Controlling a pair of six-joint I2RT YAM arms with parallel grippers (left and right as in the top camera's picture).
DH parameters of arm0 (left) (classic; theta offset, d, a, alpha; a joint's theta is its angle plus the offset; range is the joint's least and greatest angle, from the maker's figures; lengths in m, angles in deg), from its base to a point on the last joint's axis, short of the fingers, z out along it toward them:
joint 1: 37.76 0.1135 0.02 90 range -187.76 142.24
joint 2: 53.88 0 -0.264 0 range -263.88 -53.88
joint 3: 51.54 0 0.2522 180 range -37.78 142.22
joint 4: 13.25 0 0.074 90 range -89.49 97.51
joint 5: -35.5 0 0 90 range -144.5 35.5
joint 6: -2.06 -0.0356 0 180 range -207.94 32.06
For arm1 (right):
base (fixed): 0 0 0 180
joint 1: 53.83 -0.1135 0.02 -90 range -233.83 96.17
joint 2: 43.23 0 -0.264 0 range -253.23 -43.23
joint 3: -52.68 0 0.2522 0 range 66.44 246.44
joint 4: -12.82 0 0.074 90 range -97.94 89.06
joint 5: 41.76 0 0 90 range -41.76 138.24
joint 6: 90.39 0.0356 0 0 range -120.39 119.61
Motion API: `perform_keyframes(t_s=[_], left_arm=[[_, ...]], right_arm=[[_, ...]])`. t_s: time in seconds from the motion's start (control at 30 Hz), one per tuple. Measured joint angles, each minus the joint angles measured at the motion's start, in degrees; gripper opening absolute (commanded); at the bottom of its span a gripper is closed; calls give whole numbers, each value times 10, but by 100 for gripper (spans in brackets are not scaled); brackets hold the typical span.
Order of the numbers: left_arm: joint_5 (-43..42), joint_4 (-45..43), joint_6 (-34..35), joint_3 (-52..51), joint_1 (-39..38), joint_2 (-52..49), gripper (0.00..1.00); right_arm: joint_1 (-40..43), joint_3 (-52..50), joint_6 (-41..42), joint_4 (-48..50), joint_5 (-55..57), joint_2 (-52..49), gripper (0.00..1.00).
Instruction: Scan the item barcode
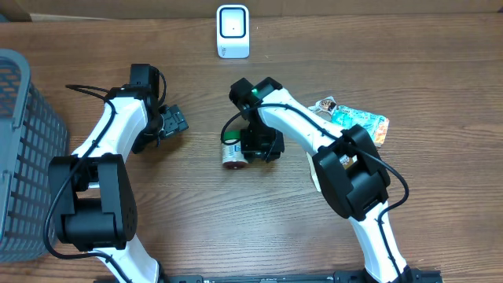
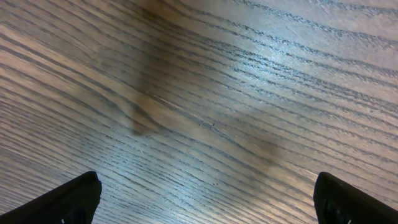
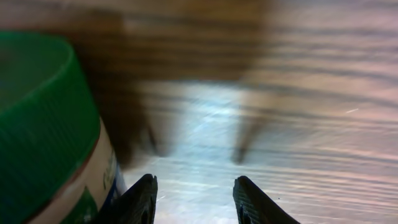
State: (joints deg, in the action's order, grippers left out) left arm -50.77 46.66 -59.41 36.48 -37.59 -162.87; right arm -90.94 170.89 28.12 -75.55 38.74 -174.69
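The item is a small bottle [image 1: 233, 151] with a green cap and a white label, lying on its side on the wooden table. The white barcode scanner [image 1: 233, 31] stands at the far edge, centre. My right gripper [image 1: 263, 146] is low just right of the bottle. In the right wrist view its fingers [image 3: 196, 182] stand apart with only bare table between them, and the bottle [image 3: 43, 124] lies outside the left finger [image 3: 142, 196]. My left gripper [image 1: 173, 122] is wide open over bare wood [image 2: 208, 186], left of the bottle.
A grey mesh basket [image 1: 16, 157] stands at the left edge. A colourful snack packet [image 1: 360, 123] lies to the right, behind the right arm, with another small wrapped item [image 1: 324, 104] beside it.
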Motion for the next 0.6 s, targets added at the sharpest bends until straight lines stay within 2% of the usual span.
perform_keyframes(t_s=[0.43, 0.6], left_arm=[[0, 0, 0, 0, 0, 0, 100], [0, 0, 0, 0, 0, 0, 100]], right_arm=[[-14, 2, 2, -1, -76, 0, 42], [-9, 13, 8, 61, -134, 0, 43]])
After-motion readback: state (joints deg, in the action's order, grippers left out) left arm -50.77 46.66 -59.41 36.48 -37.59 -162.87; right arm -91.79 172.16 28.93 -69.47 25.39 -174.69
